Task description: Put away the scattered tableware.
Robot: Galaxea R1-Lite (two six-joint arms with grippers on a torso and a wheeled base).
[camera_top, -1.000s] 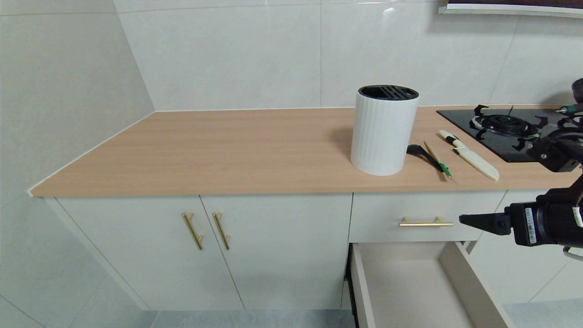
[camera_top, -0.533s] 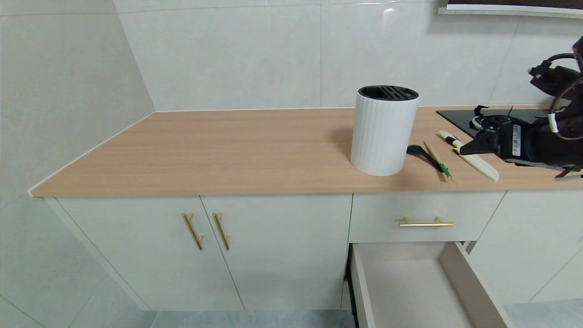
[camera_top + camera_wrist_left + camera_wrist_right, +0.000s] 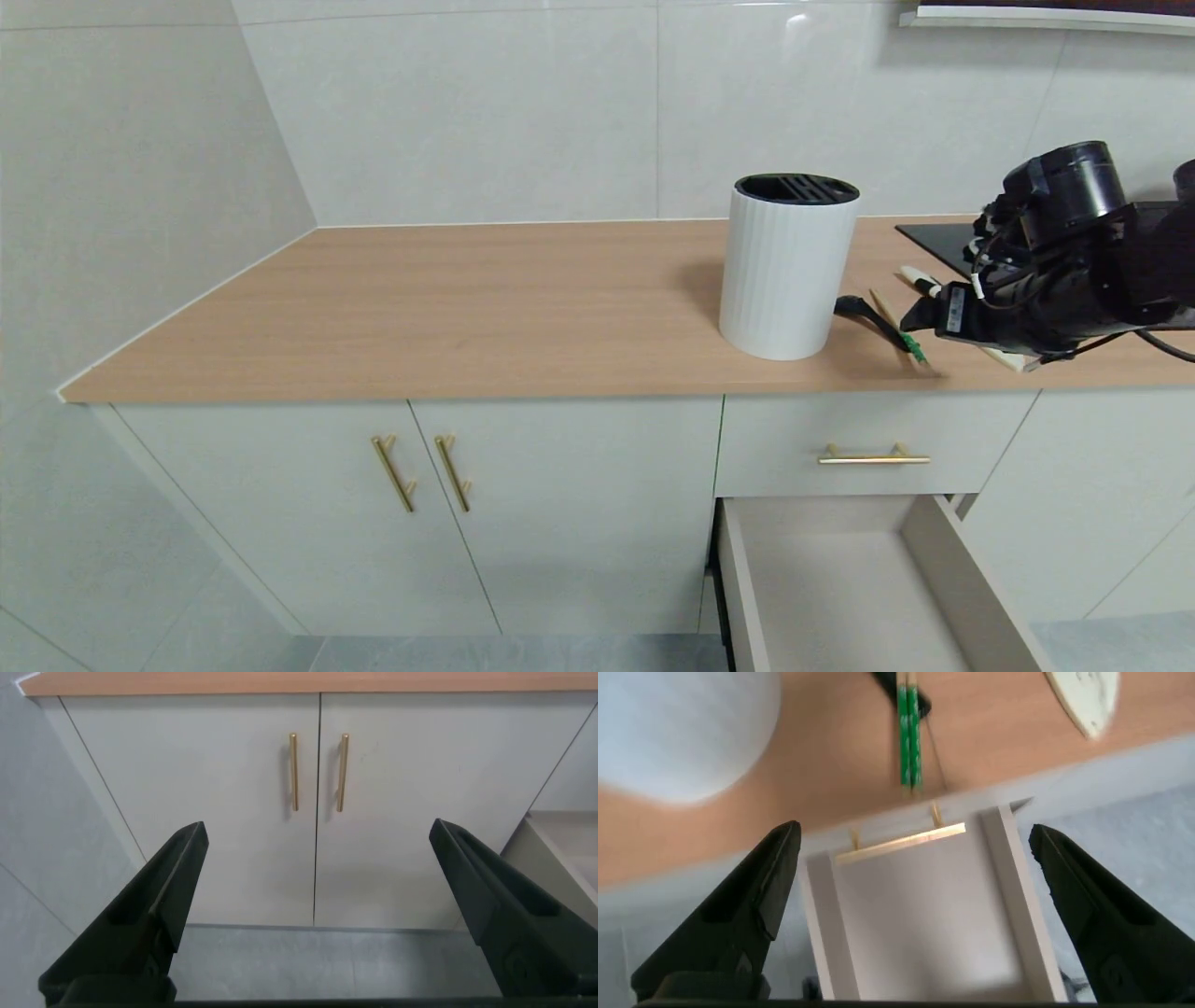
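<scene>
A pair of wooden chopsticks point(image 3: 898, 329) with green ends lies on the wooden counter, right of a white ribbed holder point(image 3: 787, 271) with a black slotted top. A black spoon point(image 3: 861, 312) lies beside them, touching the holder's base. A white knife point(image 3: 919, 279) lies further right, mostly hidden by my right arm. My right gripper point(image 3: 913, 323) hovers open just above the chopsticks' green ends point(image 3: 909, 737), with the knife blade point(image 3: 1083, 700) off to one side. My left gripper point(image 3: 318, 840) hangs open low in front of the cabinet doors.
Below the counter's right part an empty drawer point(image 3: 738, 579) stands pulled out under a shut drawer with a gold handle point(image 3: 873, 457). A black gas hob point(image 3: 934, 238) sits at the back right. Two cabinet doors with gold handles point(image 3: 318, 770) are on the left.
My right arm has gone forward from in front of the drawers to above the counter, then moved left over the knife to the chopsticks' ends. The tableware has not moved.
</scene>
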